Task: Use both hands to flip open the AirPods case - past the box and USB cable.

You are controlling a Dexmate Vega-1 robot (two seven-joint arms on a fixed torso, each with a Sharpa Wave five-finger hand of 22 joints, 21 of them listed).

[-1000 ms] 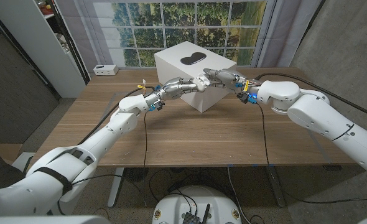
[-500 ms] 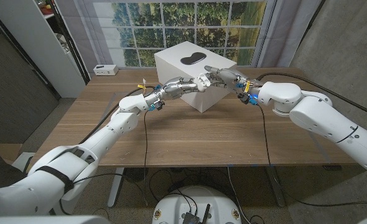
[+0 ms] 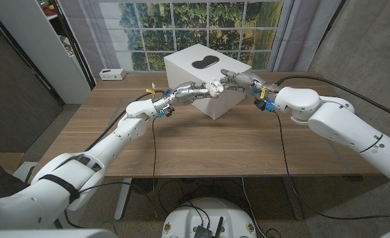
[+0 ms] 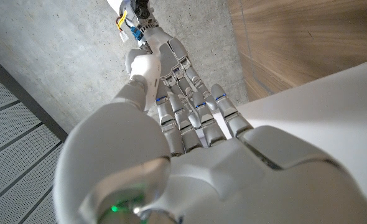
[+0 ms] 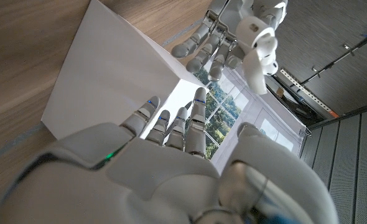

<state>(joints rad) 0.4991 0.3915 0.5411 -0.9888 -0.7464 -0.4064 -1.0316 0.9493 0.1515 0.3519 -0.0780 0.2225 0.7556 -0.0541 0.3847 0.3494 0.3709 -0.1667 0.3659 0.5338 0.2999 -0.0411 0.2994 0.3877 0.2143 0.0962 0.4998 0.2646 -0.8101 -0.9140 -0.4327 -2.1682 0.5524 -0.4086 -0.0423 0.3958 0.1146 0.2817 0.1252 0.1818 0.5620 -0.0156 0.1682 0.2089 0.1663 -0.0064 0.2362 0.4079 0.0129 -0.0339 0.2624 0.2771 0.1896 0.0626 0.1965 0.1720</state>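
And there, the right hand (image 3: 238,79) has eased back from the meeting point: a moment ago its fingers covered the AirPods case (image 3: 215,84), and now we see them stretched out and released, holding nothing, just beside it. The left hand (image 3: 191,90) keeps pinching the case, held up in the air in front of the white box (image 3: 195,66), above the wooden table (image 3: 215,142). We read that as the flip being tried or just finished. From the right wrist view the case (image 5: 259,55) shows a step across its body, which may be the lid lifted, though we cannot tell for sure. It is small, glossy, rounded like a pebble, likely slippery. The box is matte with crisp edges, and the table shows a brown grain
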